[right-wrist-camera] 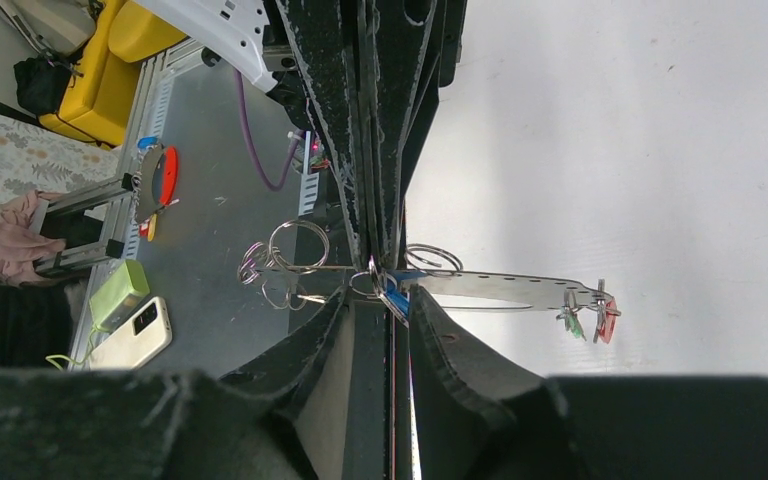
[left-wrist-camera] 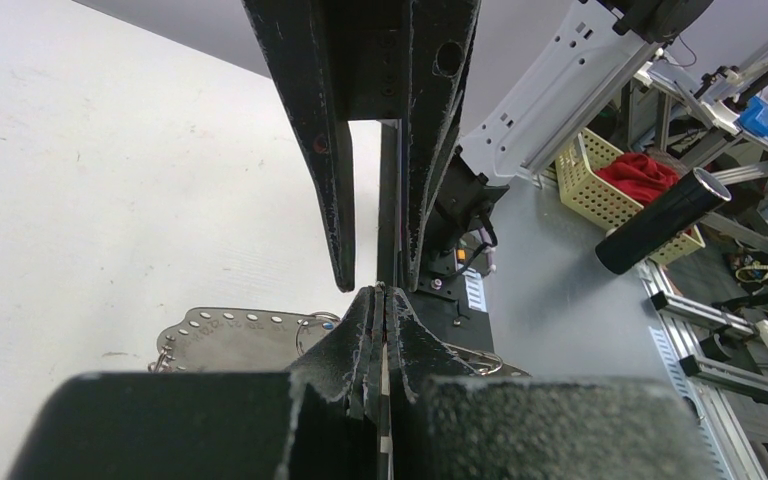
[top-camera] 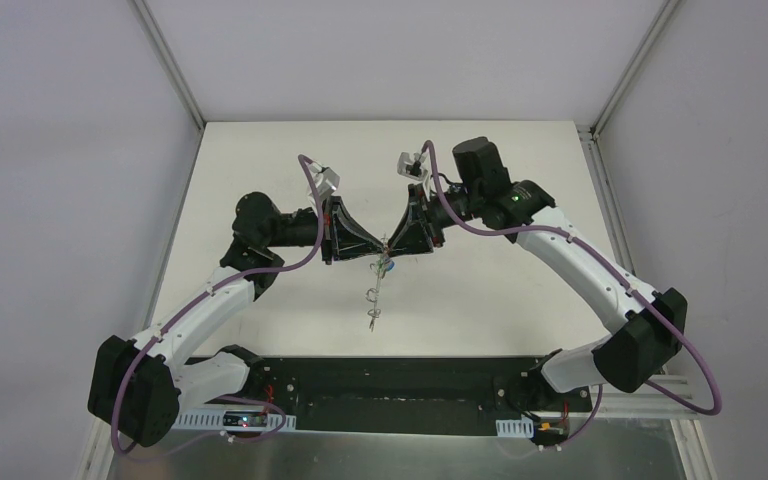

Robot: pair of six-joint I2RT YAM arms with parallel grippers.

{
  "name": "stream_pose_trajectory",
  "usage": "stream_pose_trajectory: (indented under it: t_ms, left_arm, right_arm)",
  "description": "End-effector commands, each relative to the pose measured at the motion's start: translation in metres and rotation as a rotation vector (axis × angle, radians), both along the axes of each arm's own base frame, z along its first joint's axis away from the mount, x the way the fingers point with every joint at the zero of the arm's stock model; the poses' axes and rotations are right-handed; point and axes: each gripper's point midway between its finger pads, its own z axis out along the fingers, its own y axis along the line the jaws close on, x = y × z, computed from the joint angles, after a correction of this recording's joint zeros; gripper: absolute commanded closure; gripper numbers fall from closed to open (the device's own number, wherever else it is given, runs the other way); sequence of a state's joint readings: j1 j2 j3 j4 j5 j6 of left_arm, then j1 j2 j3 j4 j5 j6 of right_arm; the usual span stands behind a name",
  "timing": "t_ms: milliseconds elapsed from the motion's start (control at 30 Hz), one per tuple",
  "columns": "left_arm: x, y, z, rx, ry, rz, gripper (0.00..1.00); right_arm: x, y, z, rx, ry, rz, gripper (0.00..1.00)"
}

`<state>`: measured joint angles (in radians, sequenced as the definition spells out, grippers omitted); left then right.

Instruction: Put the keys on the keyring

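Observation:
My two grippers meet tip to tip above the middle of the white table. The left gripper (top-camera: 378,245) (left-wrist-camera: 385,292) is shut on the edge of the keyring (left-wrist-camera: 220,335), a flat grey metal band with a row of small holes. The keyring (top-camera: 374,295) hangs down from there toward the arm bases. In the right wrist view the keyring (right-wrist-camera: 500,288) runs to the right and carries a green tag (right-wrist-camera: 572,322) and a red tag (right-wrist-camera: 605,322). The right gripper (top-camera: 396,243) (right-wrist-camera: 385,295) stands partly open. The blue-tagged key (right-wrist-camera: 397,303) sits between its fingertips against one finger, beside several small wire rings (right-wrist-camera: 295,245).
The white table (top-camera: 260,160) has grey walls on three sides. The black base bar (top-camera: 390,385) lies along its near edge. Off the table are a yellow basket (left-wrist-camera: 600,185), a black cylinder (left-wrist-camera: 665,220) and a phone (right-wrist-camera: 140,330).

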<state>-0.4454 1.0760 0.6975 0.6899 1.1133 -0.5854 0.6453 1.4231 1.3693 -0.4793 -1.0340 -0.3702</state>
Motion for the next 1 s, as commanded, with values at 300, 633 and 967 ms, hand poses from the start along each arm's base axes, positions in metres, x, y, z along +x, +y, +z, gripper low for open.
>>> stream_pose_trajectory:
  t_ms: [300,633,967]
  left_arm:
    - [0.001,-0.001,0.022,-0.037,-0.065,0.009,1.0]
    - [0.001,0.0,0.021,-0.035,-0.068,0.009,1.0]
    - [0.001,0.0,0.022,-0.038,-0.073,0.01,1.0]
  right_arm:
    - [-0.007,0.012,0.009,0.04,-0.017,0.057,0.78]
    - [-0.007,0.011,0.003,0.026,-0.021,0.059,0.83]
    - [-0.009,0.01,0.002,0.024,-0.028,0.064,0.82]
